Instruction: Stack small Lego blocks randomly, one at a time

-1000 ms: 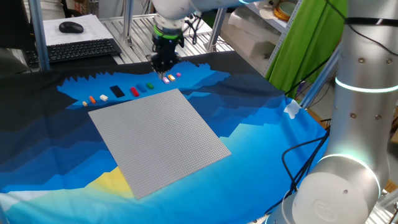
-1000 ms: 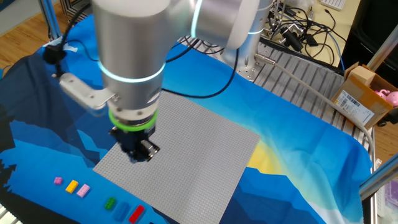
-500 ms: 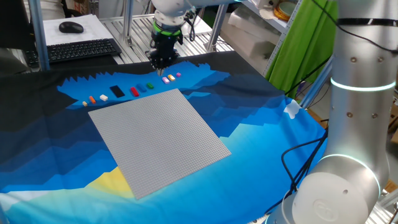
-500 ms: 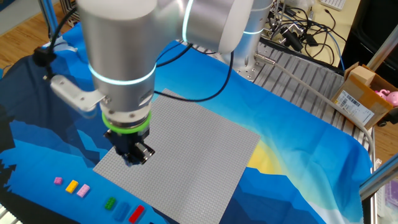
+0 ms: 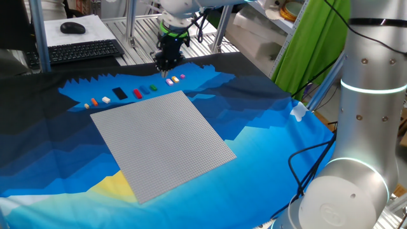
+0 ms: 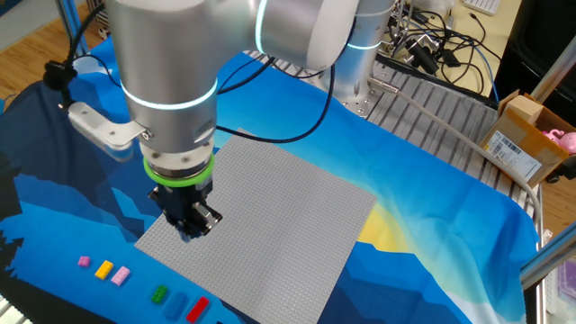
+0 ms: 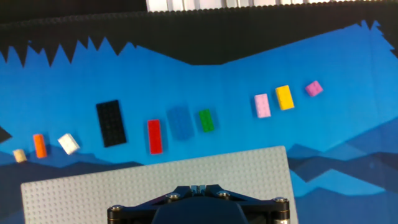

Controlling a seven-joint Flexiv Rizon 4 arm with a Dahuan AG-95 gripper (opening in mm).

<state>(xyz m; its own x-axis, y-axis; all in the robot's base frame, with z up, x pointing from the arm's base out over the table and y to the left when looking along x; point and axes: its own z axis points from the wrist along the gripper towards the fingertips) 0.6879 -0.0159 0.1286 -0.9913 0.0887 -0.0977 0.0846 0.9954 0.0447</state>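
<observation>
The small Lego blocks lie in a row on the blue cloth beyond the far edge of the grey baseplate (image 7: 155,186). In the hand view, from left to right, they are beige (image 7: 20,155), orange (image 7: 40,145), white (image 7: 68,144), a black plate (image 7: 111,123), red (image 7: 155,136), blue (image 7: 180,122), green (image 7: 206,120), pink (image 7: 262,105), yellow (image 7: 284,97) and magenta (image 7: 314,88). My gripper (image 7: 198,188) hangs above the baseplate's far edge with its fingertips together and nothing between them. It is high up, nearest the green block.
A keyboard (image 5: 82,51) and mouse (image 5: 72,27) sit on the metal bench behind the cloth. Cables and a cardboard box (image 6: 526,139) lie beside the robot base. The baseplate (image 6: 270,225) covers the middle of the cloth.
The arm has shifted a little over the baseplate's edge, toward the row of blocks. The blocks have not moved.
</observation>
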